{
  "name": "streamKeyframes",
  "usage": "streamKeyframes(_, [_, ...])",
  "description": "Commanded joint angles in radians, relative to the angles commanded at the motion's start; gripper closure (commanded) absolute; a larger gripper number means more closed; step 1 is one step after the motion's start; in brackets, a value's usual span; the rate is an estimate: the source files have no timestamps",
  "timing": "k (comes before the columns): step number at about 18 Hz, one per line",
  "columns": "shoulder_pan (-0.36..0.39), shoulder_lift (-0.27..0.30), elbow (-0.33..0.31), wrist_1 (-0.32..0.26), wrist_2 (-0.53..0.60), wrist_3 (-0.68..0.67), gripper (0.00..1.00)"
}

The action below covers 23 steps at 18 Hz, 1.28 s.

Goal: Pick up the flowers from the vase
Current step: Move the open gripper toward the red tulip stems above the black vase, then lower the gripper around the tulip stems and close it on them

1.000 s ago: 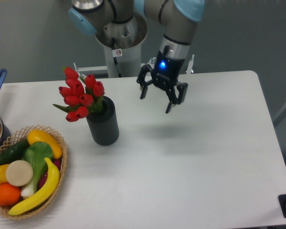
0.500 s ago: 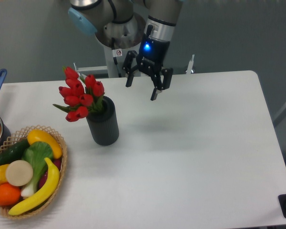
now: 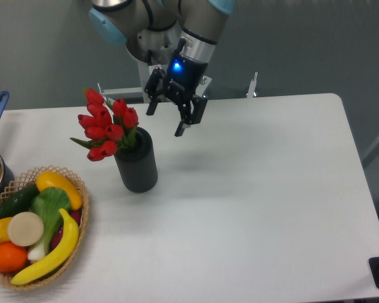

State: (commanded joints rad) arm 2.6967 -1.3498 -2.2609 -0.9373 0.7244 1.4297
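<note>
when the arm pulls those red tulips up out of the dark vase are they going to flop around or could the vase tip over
The flowers lean left of the vase, so the bunch probably sags and sways on thin stems. It looks light for its size. The vase is tall and narrow and stands free on the table, so it may tilt or lift if stems drag on its mouth. The tool is open, beside it.

Flowers [image 3: 106,128]: bunch of red tulip buds, green leaves poking out low left, stems down in vase mouth, whole bunch leaning up-left. Vase [image 3: 137,162]: dark ribbed cylinder, upright on white counter [image 3: 265,208], left of center. Nothing gripping either one.
</note>
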Motion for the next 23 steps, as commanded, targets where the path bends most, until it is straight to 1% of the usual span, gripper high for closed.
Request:
streamKeyframes(2, [-0.002, -0.009, -0.022, 0.002, -0.066, 0.002, 0.00])
streamKeyframes(5, [-0.009, -0.052, -0.014, 0.003, -0.117, 0.000, 0.00])
streamKeyframes(9, [-0.018, -0.094, -0.008, 0.003, -0.183, 0.002, 0.00])
streamKeyframes(13, [-0.037, -0.135, -0.003, 0.015, -0.184, 0.006, 0.00])
streamKeyframes(17, [-0.048, -0.152, 0.001, 0.018, -0.183, 0.009, 0.00])
streamKeyframes(20, [-0.049, -0.153, -0.006, 0.017, -0.183, 0.011, 0.00])
streamKeyframes(21, [-0.051, -0.160, -0.006, 0.017, -0.183, 0.011, 0.02])
streamKeyframes(22, [-0.054, -0.160, -0.003, 0.017, -0.183, 0.011, 0.16])
streamKeyframes(23, [-0.055, -0.161, -0.002, 0.017, -0.181, 0.011, 0.35])
